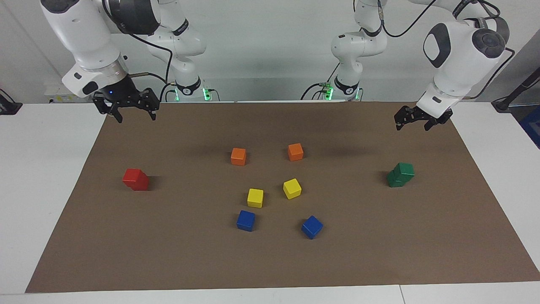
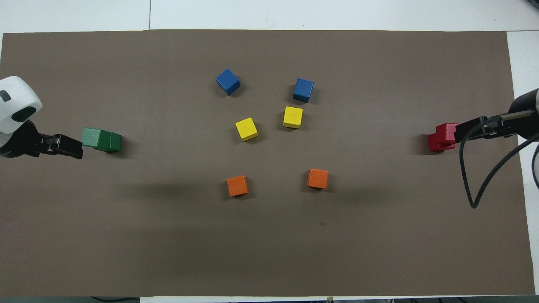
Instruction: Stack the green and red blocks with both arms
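The scene was covered by two high cameras. One was set across the table (image 1: pixel 25 169), faced toward the robots and tilted down, at a moderate distance — both arm bases were included. The other was mounted above the robots' end and aimed steeply down. The brown mat (image 2: pixel 126 252) was shared — seen half a turn apart

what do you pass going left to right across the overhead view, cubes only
green stack → blue cube → orange cube → yellow cube → yellow cube → blue cube → orange cube → red stack
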Available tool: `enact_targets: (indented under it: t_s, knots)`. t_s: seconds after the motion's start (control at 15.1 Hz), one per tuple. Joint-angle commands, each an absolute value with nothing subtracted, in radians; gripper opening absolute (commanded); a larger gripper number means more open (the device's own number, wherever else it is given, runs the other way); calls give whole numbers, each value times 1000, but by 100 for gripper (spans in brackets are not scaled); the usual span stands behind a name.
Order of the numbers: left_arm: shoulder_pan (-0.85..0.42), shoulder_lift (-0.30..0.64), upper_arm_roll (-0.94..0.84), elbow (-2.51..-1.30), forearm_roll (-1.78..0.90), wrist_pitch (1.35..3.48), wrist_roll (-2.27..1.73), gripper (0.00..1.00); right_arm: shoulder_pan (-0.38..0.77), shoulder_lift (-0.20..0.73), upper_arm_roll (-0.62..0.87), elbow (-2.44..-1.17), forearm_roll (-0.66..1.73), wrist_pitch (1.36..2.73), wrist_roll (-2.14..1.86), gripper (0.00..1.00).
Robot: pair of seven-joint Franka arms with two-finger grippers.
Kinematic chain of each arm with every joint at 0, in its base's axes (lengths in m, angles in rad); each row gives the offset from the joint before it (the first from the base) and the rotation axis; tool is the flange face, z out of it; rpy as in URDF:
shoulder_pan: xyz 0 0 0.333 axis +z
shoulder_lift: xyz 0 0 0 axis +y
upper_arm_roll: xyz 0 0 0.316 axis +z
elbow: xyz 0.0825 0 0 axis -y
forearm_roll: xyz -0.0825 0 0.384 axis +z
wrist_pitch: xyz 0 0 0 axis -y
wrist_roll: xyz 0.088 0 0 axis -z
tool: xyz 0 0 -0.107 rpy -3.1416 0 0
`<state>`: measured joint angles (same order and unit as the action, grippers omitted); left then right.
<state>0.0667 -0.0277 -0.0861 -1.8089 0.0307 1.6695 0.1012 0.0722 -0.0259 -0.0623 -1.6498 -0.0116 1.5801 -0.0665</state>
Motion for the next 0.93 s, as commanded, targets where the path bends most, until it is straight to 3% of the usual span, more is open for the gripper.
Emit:
enact_targets:
  t_s: [0.0, 0.6, 0.86]
  knots:
    - [46, -52, -69, -1810, 14, 1666, 107, 100, 51, -14, -46, -1629, -8, 1565, -91, 100]
    - [-8, -52, -67, -1804, 14, 1664, 87, 100, 55, -15, -46, -1634, -12, 1560, -89, 100]
    - [-8, -45, -69, -1740, 12, 1617, 89, 100, 58, -15, -48, -1634, -14, 1557, -87, 100]
